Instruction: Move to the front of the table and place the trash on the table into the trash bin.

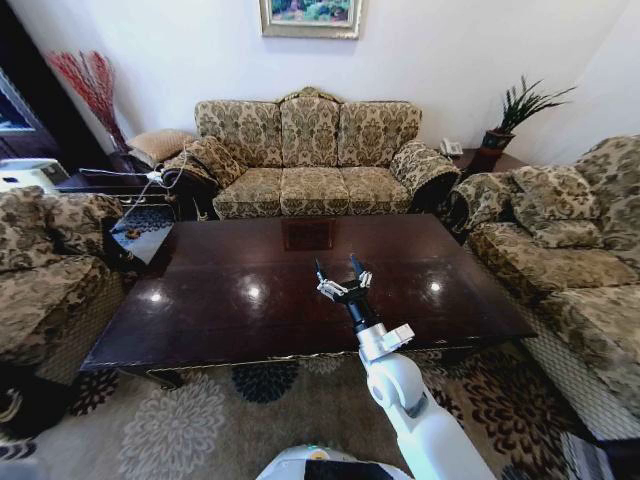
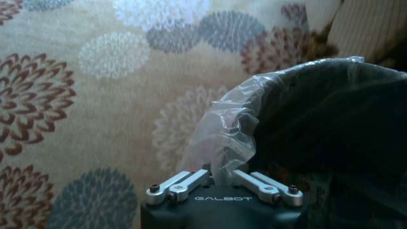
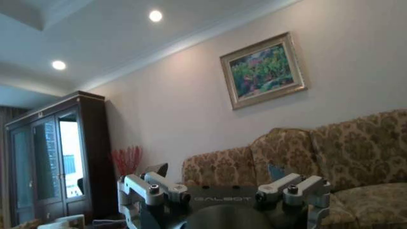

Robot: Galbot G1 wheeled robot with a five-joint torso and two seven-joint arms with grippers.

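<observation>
Dark glossy table (image 1: 220, 290) mid-frame under open, empty right gripper (image 1: 341, 273); left gripper (image 2: 222, 183) pinches trash bin (image 2: 330, 129) liner.

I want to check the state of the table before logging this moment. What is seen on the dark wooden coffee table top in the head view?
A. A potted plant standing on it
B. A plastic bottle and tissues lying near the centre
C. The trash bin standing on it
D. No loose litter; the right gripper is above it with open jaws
D: the glossy table shows reflections but no litter, and the right gripper is above it, jaws spread.
</observation>
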